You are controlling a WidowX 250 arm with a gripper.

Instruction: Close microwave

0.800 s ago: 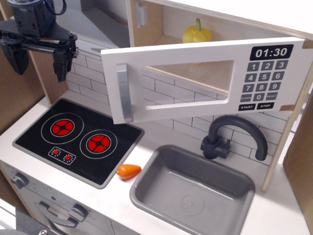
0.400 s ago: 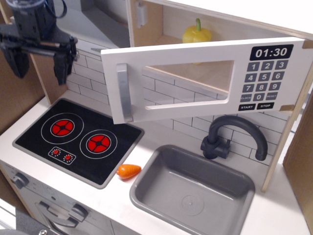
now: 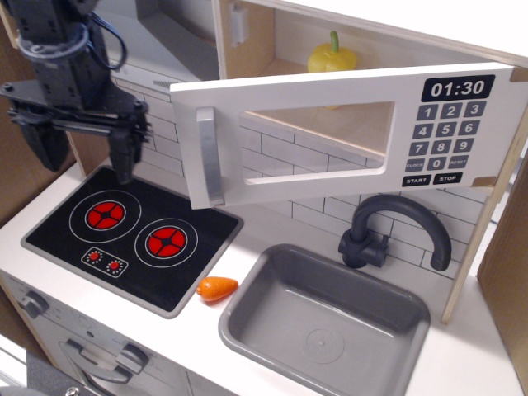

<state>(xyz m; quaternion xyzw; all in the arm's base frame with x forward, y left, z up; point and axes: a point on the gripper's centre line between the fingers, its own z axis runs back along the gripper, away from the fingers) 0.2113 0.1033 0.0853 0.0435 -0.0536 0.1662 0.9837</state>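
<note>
The toy microwave's white door (image 3: 330, 140) stands swung open toward me, hinged at the right. It has a rectangular window, a vertical silver bar handle (image 3: 206, 157) at its left end, a black clock display reading 01:30 and a grey keypad (image 3: 450, 132). A yellow pepper (image 3: 332, 58) sits inside the wooden cavity behind it. My black gripper (image 3: 87, 157) hangs open and empty above the back left of the stove, to the left of the handle and apart from it.
A black two-burner stove (image 3: 132, 235) lies below the gripper. An orange toy carrot (image 3: 217, 288) lies on the white counter beside a grey sink (image 3: 326, 322). A black tap (image 3: 396, 231) stands behind the sink. A grey range hood (image 3: 165, 41) sits at the upper left.
My gripper has come down and a little to the right, closer to the stove and the door handle. Its fingers stay open. The door has not moved.
</note>
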